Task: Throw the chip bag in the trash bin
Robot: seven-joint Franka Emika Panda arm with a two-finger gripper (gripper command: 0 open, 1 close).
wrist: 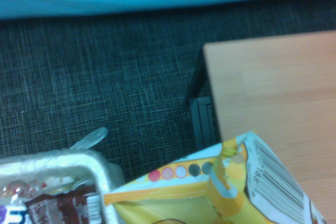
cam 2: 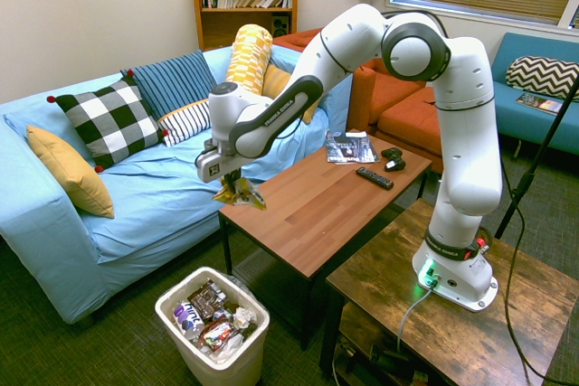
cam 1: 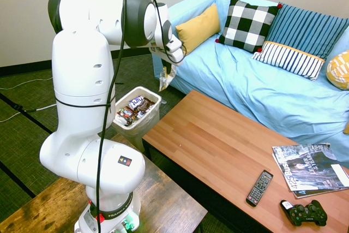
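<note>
White bin (cam 2: 213,330), full of wrappers (cam 2: 213,321), stands lower than the claw (cam 2: 233,174), off to its left in the second exterior view. Blue sofa (cam 2: 136,196) behind claw, 1 checked pillow (cam 2: 110,121) on it. Claw clamped on yellow-and-white chip bag (cam 2: 240,193), bag hanging under it. Right of claw: wooden table (cam 2: 312,210), then 1 remote (cam 2: 374,178) on its top.

End effector (cam 2: 237,189) shut, pointing downward

Second exterior view: 6 pillows (cam 2: 110,121) on left sofa (cam 2: 136,210), 1 upper right. 2 tables (cam 2: 312,201), 1 bin (cam 2: 255,350), 1 remote (cam 2: 374,178), 1 controller (cam 1: 304,213).
</note>
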